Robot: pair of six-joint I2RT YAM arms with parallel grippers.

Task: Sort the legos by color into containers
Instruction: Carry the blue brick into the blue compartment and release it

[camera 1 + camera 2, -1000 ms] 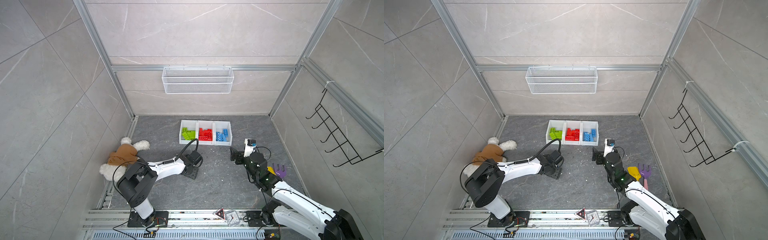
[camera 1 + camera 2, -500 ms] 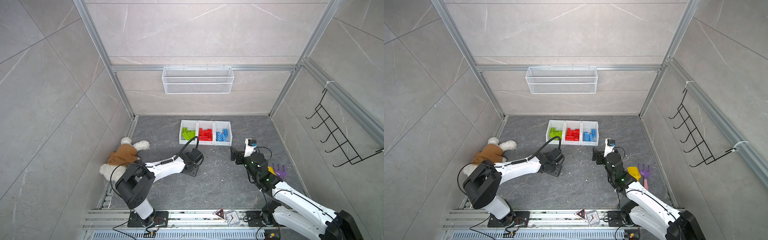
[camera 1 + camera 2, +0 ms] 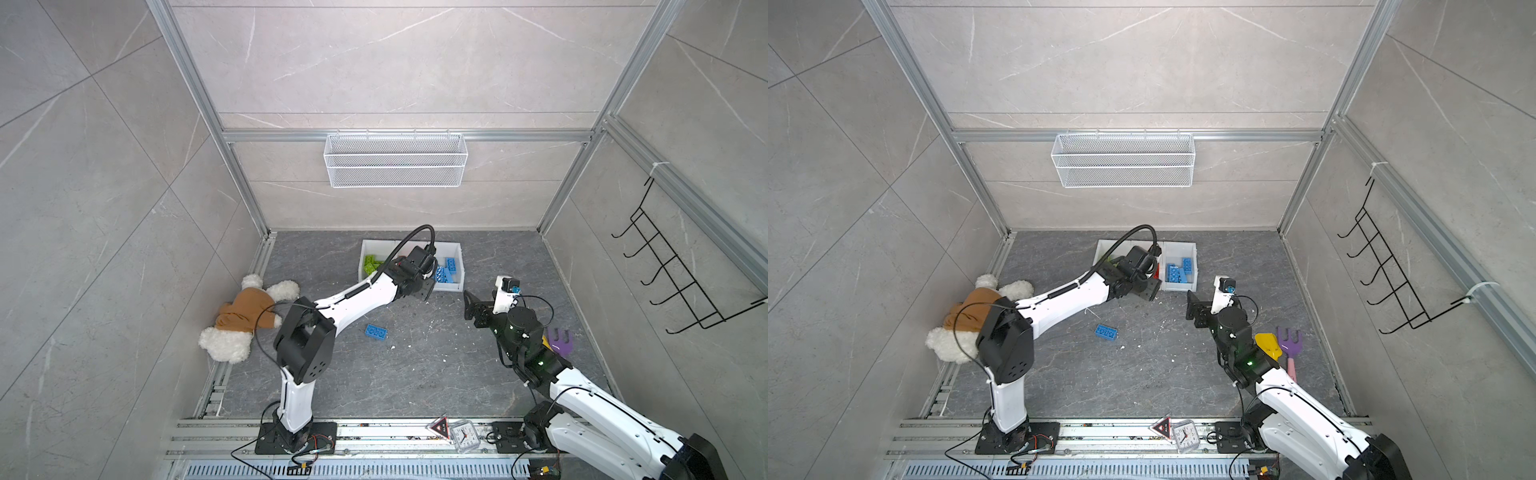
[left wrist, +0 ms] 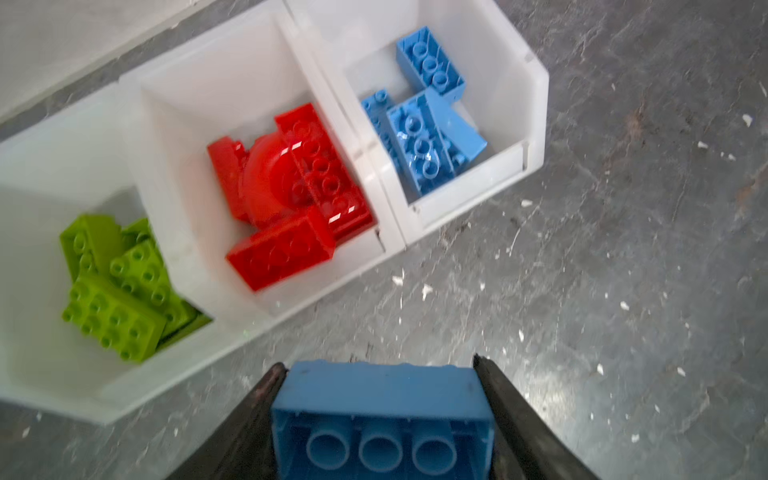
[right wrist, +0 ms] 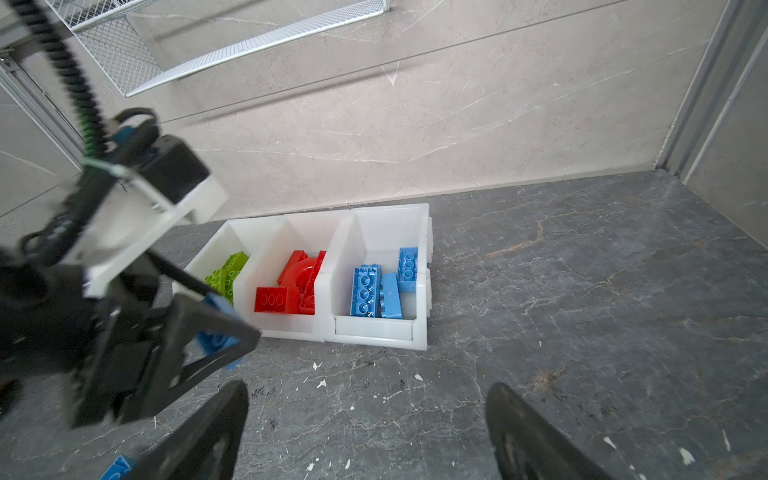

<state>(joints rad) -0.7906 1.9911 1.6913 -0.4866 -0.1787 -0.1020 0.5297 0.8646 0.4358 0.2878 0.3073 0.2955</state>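
Observation:
Three joined white containers [image 4: 536,104] stand by the back wall, holding lime green legos [image 4: 112,291], red legos [image 4: 291,187] and blue legos [image 4: 419,137]. My left gripper [image 4: 377,362] is shut on a blue lego [image 4: 382,415] and hovers just in front of the containers [image 3: 453,249], near the red one in both top views. Another blue lego [image 3: 376,332] lies on the floor in front of it. My right gripper [image 5: 368,388] is open and empty, well above the floor to the right of the containers' front [image 5: 374,332].
A teddy bear [image 3: 249,316] lies at the left wall. A yellow shovel [image 3: 1268,345] and purple rake [image 3: 1289,336] lie beside the right arm. A wire basket [image 3: 395,164] hangs on the back wall, black hooks [image 3: 681,270] on the right wall. A small clock [image 3: 463,434] sits on the front rail.
My left gripper has risen from the floor and travelled back and right toward the containers with a blue lego. One blue lego is uncovered where it was. The right arm stays still.

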